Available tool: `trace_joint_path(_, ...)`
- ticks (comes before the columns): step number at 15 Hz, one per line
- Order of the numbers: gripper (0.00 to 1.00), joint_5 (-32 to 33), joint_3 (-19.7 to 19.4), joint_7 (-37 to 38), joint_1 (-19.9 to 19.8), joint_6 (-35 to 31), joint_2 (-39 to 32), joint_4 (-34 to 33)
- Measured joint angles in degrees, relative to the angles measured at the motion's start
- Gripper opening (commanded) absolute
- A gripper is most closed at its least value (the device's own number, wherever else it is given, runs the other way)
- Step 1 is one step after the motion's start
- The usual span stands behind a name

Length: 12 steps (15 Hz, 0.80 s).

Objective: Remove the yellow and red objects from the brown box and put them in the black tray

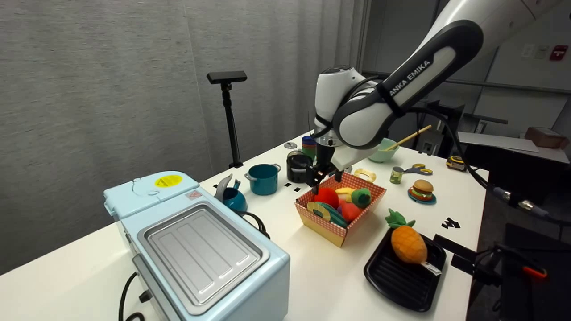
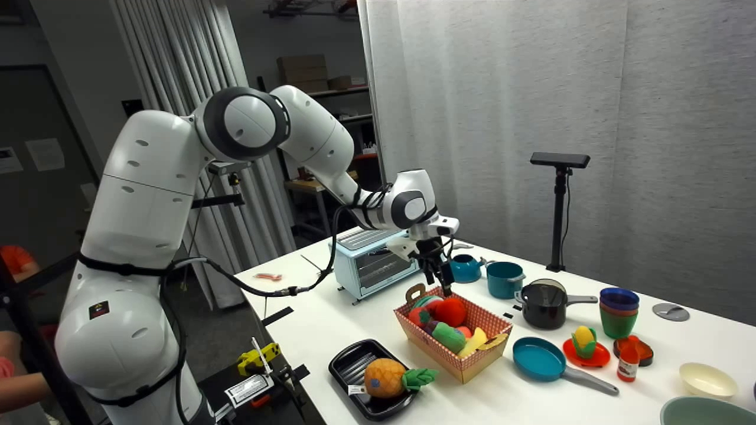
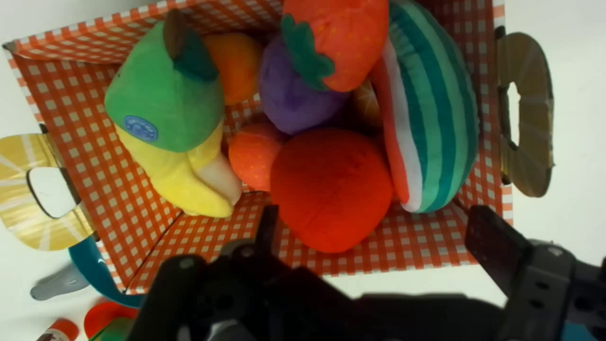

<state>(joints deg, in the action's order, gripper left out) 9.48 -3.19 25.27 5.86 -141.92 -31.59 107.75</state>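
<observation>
The orange-yellow toy fruit with green leaves (image 1: 408, 244) lies in the black tray (image 1: 392, 281); both also show in an exterior view (image 2: 384, 378). The plain red round toy (image 3: 331, 189) is in the brown box (image 1: 319, 226), whose red-checked inner wall shows in the wrist view (image 3: 71, 123). The red toy also shows in both exterior views (image 1: 326, 197) (image 2: 451, 311). My gripper (image 3: 374, 215) is open and empty, above the box's long side; it also shows in both exterior views (image 1: 327, 183) (image 2: 439, 288). In the wrist view the red toy sits nearer the left finger; contact cannot be told.
Also in the box are a striped watermelon slice (image 3: 431, 104), a green-and-yellow fruit pair (image 3: 165, 90), a purple toy (image 3: 293, 94) and strawberries (image 3: 345, 42). A pale blue appliance (image 1: 196, 258), a teal pot (image 2: 505, 280), a black pot (image 2: 543, 304) and a teal pan (image 2: 538, 358) stand around.
</observation>
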Motion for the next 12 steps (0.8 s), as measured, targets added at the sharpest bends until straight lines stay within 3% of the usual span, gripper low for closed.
trace_joint_path(12,1.00,-3.22,-4.31,0.08,-2.46,3.85,-13.01,-15.54)
